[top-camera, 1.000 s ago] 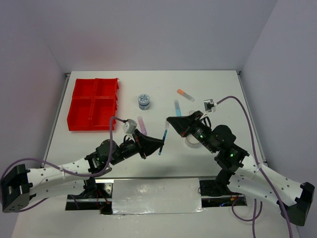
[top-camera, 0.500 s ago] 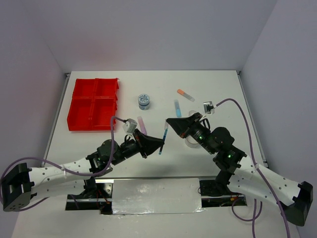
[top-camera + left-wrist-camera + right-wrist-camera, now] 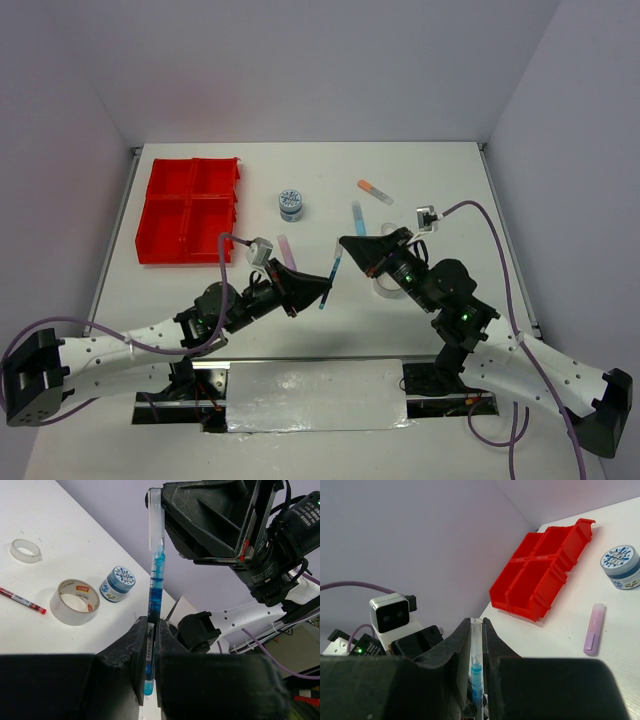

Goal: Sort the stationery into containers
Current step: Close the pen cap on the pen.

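Observation:
A thin blue pen (image 3: 330,272) with a clear cap hangs above the table's middle, held at both ends. My left gripper (image 3: 326,292) is shut on its lower barrel (image 3: 151,630). My right gripper (image 3: 343,243) is shut on the clear cap end (image 3: 476,640). The red four-compartment tray (image 3: 190,208) lies at the far left, its compartments looking empty. On the table lie a blue-lidded tub (image 3: 291,204), a purple marker (image 3: 287,248), a light-blue marker (image 3: 358,216) and an orange-capped marker (image 3: 375,191).
Under the right arm sit a tape roll (image 3: 75,601), a smaller clear tape ring (image 3: 26,550), a red pen (image 3: 22,600) and a second blue-lidded tub (image 3: 118,583). Grey walls close in the table at the back and both sides.
The right arm has crept very slightly to the right. Both grippers hold the pen as before.

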